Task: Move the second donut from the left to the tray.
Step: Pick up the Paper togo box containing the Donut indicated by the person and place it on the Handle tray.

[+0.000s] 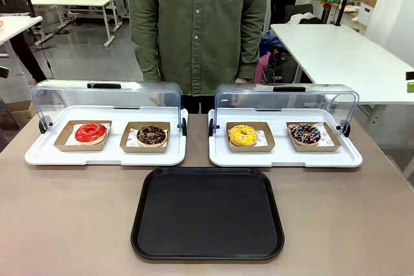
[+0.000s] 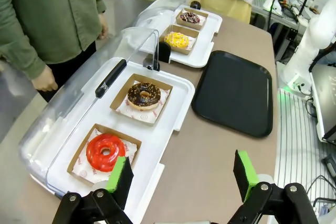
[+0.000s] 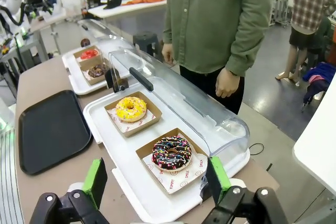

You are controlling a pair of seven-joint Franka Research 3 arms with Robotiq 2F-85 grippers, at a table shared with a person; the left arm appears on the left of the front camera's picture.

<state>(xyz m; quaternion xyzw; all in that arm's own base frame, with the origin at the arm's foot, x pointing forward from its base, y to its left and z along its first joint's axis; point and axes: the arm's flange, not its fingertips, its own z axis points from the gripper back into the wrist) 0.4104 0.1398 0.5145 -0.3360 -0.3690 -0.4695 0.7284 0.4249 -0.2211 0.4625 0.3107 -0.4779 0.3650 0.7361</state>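
left gripper (image 2: 184, 172) and right gripper (image 3: 157, 176) both gape wide and empty, pickup not yet begun: dark chocolate-iced ring donut with pale sprinkles (image 2: 143, 94) sits in its brown cardboard holder (image 2: 124, 92) at eleven o'clock of the left jaws, large flat black plastic tray (image 2: 236, 93) at one, so next likely a reach and pinch.

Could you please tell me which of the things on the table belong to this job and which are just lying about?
For the job:
chocolate-iced donut with pale sprinkles
black tray

Just lying about:
red-iced donut
yellow donut
dark donut with colourful sprinkles
left white display tray
right white display tray
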